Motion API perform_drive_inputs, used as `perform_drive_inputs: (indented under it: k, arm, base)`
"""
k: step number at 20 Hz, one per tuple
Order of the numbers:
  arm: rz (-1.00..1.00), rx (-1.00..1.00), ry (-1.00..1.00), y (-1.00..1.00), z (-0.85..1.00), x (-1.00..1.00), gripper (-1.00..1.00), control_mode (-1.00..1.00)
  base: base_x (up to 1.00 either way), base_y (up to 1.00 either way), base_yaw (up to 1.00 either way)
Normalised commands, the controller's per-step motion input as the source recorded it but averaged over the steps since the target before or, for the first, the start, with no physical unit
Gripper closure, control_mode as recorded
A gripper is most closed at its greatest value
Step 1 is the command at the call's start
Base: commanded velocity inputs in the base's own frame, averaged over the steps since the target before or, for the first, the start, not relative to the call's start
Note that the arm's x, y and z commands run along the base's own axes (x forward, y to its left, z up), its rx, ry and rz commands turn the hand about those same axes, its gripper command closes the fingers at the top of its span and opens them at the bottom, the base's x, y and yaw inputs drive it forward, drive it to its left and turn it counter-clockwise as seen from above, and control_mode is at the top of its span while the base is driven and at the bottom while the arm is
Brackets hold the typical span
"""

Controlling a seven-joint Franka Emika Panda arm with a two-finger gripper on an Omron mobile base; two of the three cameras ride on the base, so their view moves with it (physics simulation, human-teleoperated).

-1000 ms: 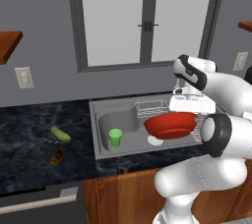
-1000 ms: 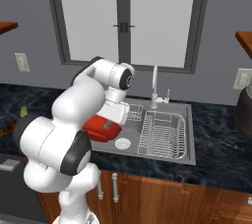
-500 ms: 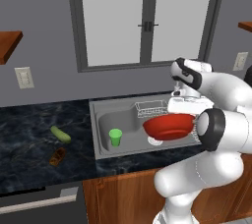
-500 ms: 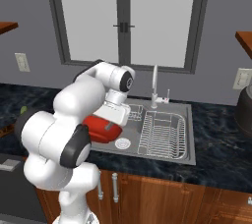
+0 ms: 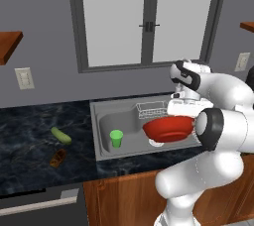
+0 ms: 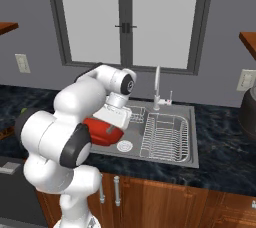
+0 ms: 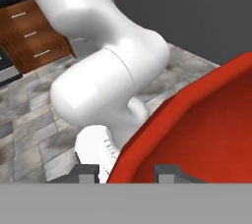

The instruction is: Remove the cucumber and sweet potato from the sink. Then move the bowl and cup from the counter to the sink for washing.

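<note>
My gripper [image 5: 184, 117] is open around the rim of the red bowl [image 5: 168, 128], which hangs tilted over the right half of the grey sink [image 5: 99, 117]. In the hand view the bowl [image 7: 206, 129] runs between the two fingertips of the gripper [image 7: 127, 173]. From the right, the bowl [image 6: 97, 129] shows under the gripper [image 6: 111, 128], just left of the white drain [image 6: 124, 146]. The green cup [image 5: 116, 138] stands upright in the left part of the basin. On the dark counter to the left lie the light-green cucumber [image 5: 61, 135] and the brown sweet potato [image 5: 58, 157].
A wire dish rack [image 6: 165, 132] takes up the right part of the sink, and the curved faucet [image 6: 157, 87] rises behind it. A small wire basket [image 5: 151, 108] hangs at the basin's back edge. A dark pot [image 6: 248, 112] stands at the counter's far right.
The bowl has sunk a little toward the basin with the gripper. The cup, cucumber and sweet potato have stayed where they were.
</note>
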Motion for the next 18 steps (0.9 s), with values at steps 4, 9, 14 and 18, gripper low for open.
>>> perform_drive_inputs:
  k: [4,9,14,18]
  arm:
    - [0.00,0.00,-0.06,0.01,-0.12,0.09,1.00,-1.00]
    - [0.00,0.00,-0.13,0.03,-0.14,0.11,1.00,-1.00]
    - [0.00,0.00,-0.10,0.04,-0.14,0.14,1.00,-1.00]
    - [0.00,0.00,-0.05,0.06,-0.16,0.17,1.00,-1.00]
  base:
    - [0.00,0.00,0.00]
    - [0.00,0.00,0.00]
    - [0.00,0.00,0.00]
    - [0.00,0.00,0.00]
